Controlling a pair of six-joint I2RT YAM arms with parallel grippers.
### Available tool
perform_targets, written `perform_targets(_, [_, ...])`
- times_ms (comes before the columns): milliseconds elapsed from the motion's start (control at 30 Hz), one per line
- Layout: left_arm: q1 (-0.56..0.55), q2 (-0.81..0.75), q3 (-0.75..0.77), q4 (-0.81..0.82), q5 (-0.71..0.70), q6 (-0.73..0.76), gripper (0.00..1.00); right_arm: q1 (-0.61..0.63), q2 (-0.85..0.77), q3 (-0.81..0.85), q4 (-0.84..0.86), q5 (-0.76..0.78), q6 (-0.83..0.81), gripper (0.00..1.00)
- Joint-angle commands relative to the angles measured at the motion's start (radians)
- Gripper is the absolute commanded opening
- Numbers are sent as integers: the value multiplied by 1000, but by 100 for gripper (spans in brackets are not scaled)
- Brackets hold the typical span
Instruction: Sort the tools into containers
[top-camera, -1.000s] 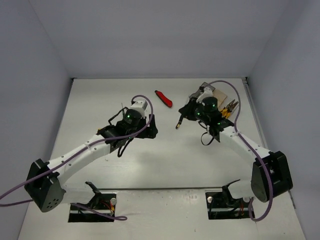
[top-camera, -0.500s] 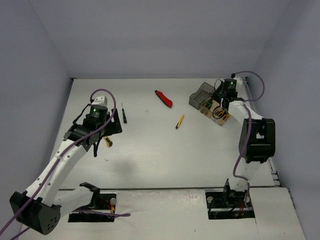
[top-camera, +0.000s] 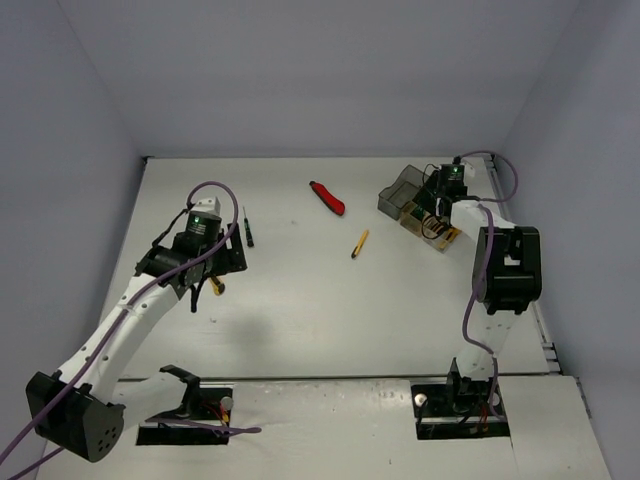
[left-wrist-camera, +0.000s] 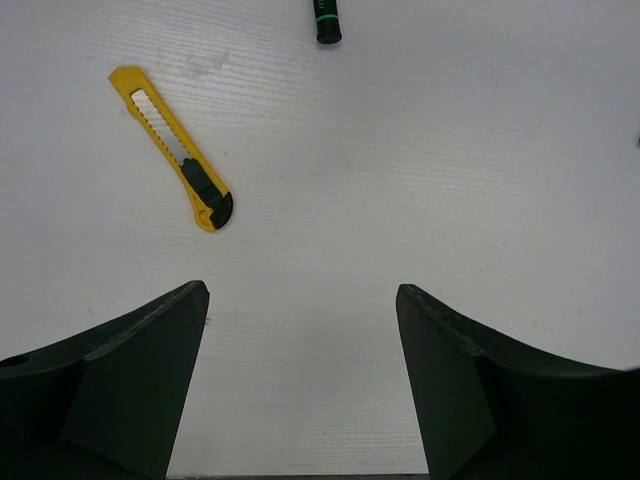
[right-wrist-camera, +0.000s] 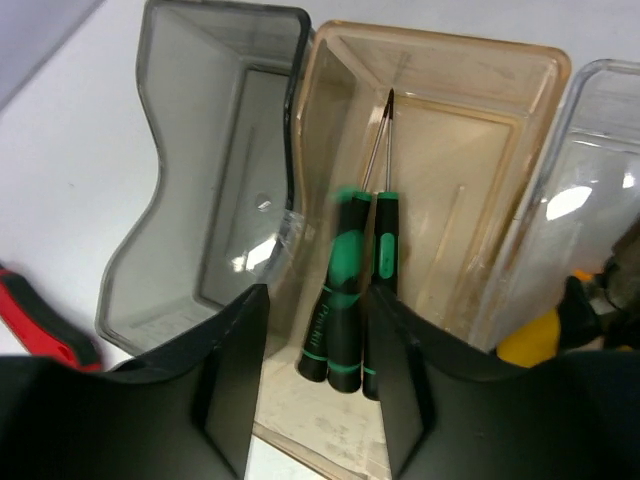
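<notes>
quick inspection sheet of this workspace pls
surface: white table, tools lying loose.
job's things: red utility knife, yellow utility knife, loose screwdriver on table; yellow-handled tool beside left arm; tan bin holds screwdrivers; dark grey bin empty; clear bin holds pliers.
clutter: nothing seen.
grippers: left gripper open, empty; right gripper open above tan bin.
cables: purple cables along both arms.
surroundings: plain walls on three sides.
</notes>
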Motion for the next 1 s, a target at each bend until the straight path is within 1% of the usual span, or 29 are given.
perform_targets(0, [8,34,38,12,-31,4,73,3,-130,14,-20,36,-32,47])
perform_targets(33, [9,49,49,12,-36,1,73,2,-154,10,-35,44,-47,50])
perform_targets(100, [10,88,61,13,-40,-16,73,-23,-204,9,-71,72,-68,53])
perform_targets(233, [10,180,91,22,-54,-56,73,-22,-328,-22,-108,80,-108,54])
perform_targets(400, [37,348,156,75,-47,-94,73,-21,-534,-125,-125,58,-154,56])
perform_targets(467, [57,432,192,109,-9,-104,70,-20,-624,-172,-124,41,-151,57])
perform_targets(533, [76,484,217,145,6,-112,68,-20,-667,-220,-126,8,-148,57])
perform_targets(667, [102,656,319,157,12,-104,63,-18,-781,-316,-124,-44,-116,57])
perform_targets(700, [107,659,341,154,15,-104,62,-15,-797,-336,-124,-48,-107,57])
perform_targets(800, [112,780,443,154,18,-87,54,-7,-846,-405,-124,-54,-95,57])
perform_targets(967, [115,886,547,128,-7,-71,49,-7,-896,-473,-124,-101,-102,57])
